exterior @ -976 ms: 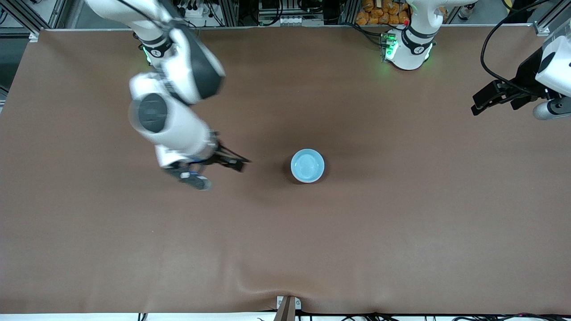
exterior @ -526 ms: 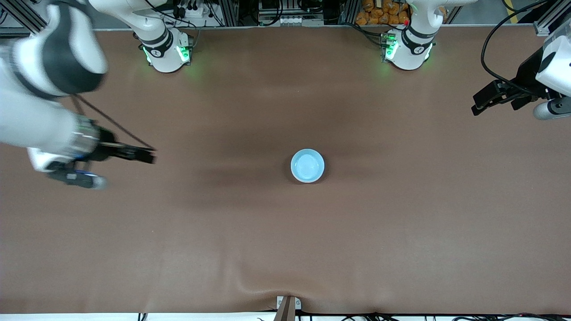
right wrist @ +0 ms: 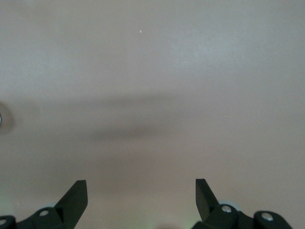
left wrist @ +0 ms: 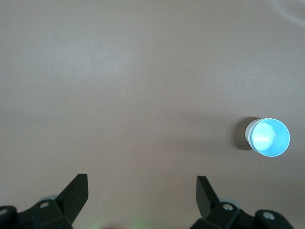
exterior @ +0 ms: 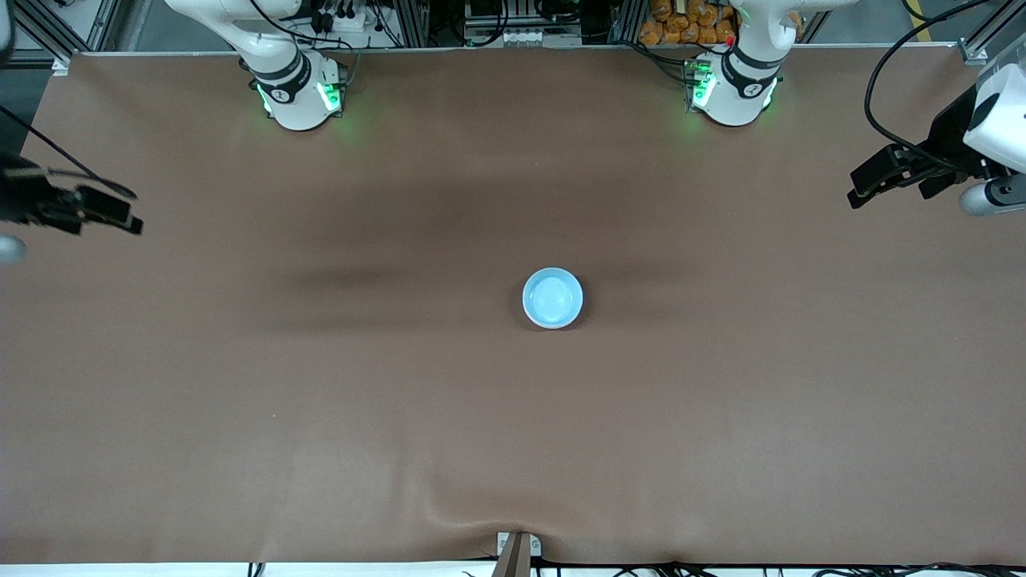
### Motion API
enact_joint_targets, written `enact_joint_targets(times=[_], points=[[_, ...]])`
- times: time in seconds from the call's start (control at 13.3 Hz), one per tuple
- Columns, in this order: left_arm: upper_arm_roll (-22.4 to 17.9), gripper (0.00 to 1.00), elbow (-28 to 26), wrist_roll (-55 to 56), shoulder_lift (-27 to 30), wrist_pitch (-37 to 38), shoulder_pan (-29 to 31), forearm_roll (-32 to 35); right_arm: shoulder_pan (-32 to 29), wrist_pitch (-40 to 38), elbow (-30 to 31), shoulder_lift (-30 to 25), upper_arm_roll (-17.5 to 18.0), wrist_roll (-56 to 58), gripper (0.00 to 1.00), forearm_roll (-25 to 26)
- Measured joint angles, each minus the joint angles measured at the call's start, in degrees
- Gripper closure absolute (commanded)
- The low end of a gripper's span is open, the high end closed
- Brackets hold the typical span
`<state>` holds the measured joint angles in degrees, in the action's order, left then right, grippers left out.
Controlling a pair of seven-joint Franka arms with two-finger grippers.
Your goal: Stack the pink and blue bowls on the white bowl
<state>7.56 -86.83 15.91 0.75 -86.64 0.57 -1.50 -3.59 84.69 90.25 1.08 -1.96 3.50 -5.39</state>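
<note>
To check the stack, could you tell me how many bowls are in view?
1 shows: a blue bowl mid-table, with a white side below it in the left wrist view. Pink and white bowls may be nested beneath, hidden.

A brown mat [exterior: 513, 417] is laid across the table. Aluminium framing [exterior: 48, 32] and cabling [exterior: 513, 32] are seen along its upper edge.

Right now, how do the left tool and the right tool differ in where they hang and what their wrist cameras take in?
The left tool hangs over the left arm's end of the table; the right tool hangs over the right arm's end. The left wrist view takes in the blue bowl; the right wrist view shows almost only bare table. Both tools are open and empty, away from the bowl.
</note>
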Motion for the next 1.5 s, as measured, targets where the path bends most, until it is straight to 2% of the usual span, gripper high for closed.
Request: enact_joint_targets(times=[0.23,0.38,0.9,1.5], points=[[0.0,0.00,-0.1,0.0,0.0,-0.3,0.0,0.0,-0.8,-2.0,-0.3,-1.4,1.8,2.8,0.00,4.5],[0.0,0.00,-0.1,0.0,0.0,-0.4,0.0,0.0,-0.8,-2.7,-0.5,-1.8,2.8,2.8,0.00,5.8],[0.0,0.00,-0.1,0.0,0.0,-0.5,0.0,0.0,-1.0,-2.8,-2.7,-2.2,3.0,-0.9,0.00,5.9],[-0.2,0.00,-0.2,-1.2,0.0,-0.6,0.1,0.0,-1.3,-2.2,-2.9,-2.2,2.2,-2.1,0.00,3.3]])
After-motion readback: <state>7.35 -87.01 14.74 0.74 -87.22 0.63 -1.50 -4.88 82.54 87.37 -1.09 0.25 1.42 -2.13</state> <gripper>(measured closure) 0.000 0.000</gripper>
